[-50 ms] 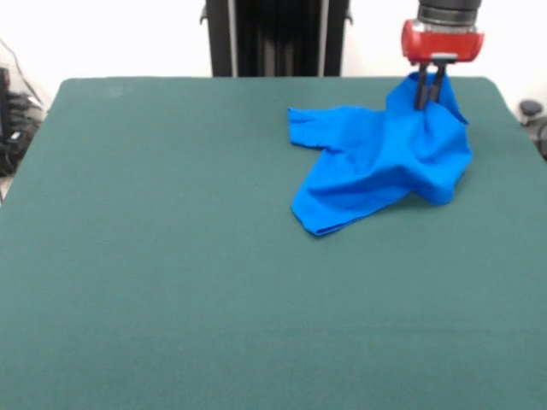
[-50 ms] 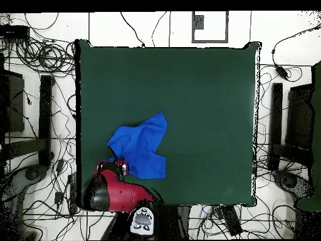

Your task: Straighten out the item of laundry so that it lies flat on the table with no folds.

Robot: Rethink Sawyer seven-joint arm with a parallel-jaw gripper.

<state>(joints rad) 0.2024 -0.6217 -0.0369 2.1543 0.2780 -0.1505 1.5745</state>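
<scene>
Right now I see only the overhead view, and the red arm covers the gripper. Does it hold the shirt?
Observer: Yes. In the front view the gripper points straight down, and its fingers stand close together, pinching the shirt.
Operator: Is the cloth flat at that place, or lifted?
Observer: Lifted. It rises to a peak at the fingers, while the rest of it lies on the table.
Operator: Are there folds that I cannot judge from above?
Observer: Yes. A raised hump of cloth stands just below the gripper, so the shirt is not flat yet.
</scene>
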